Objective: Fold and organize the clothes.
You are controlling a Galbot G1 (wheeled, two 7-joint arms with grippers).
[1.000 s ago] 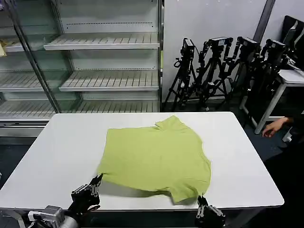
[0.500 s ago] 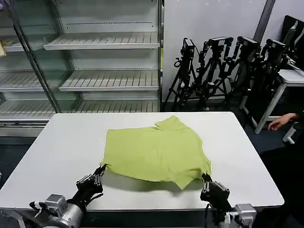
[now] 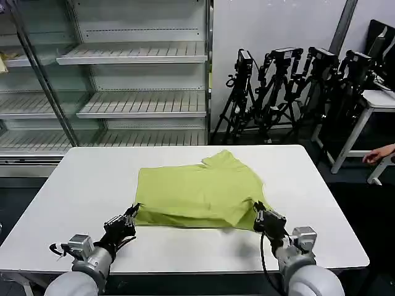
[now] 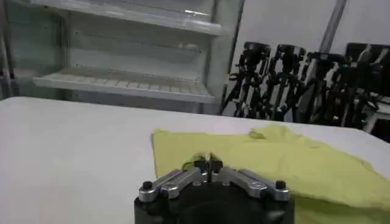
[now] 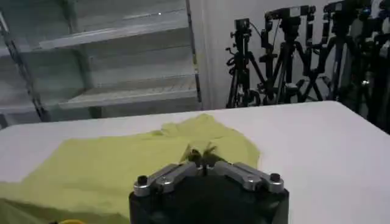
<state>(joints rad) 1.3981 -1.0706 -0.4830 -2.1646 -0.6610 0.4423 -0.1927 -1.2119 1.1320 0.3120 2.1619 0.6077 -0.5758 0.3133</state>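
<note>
Shirt (image 3: 200, 191) lies mid-table (image 3: 86, 185), plain side up. Near side, already held up a second ago, now carried toward far side; shirt looks shorter front to back, fold forming. Left gripper (image 3: 131, 217) pinches near-left hem corner, right gripper (image 3: 259, 216) pinches near-right corner, both farther forward than before. Judgement: first side-to-side fold about half done; near side not yet laid down.

Before me stands a white table (image 3: 74, 185). Behind it I see bare metal shelves (image 3: 133, 55), with black tripods (image 3: 290, 92) to their right.
</note>
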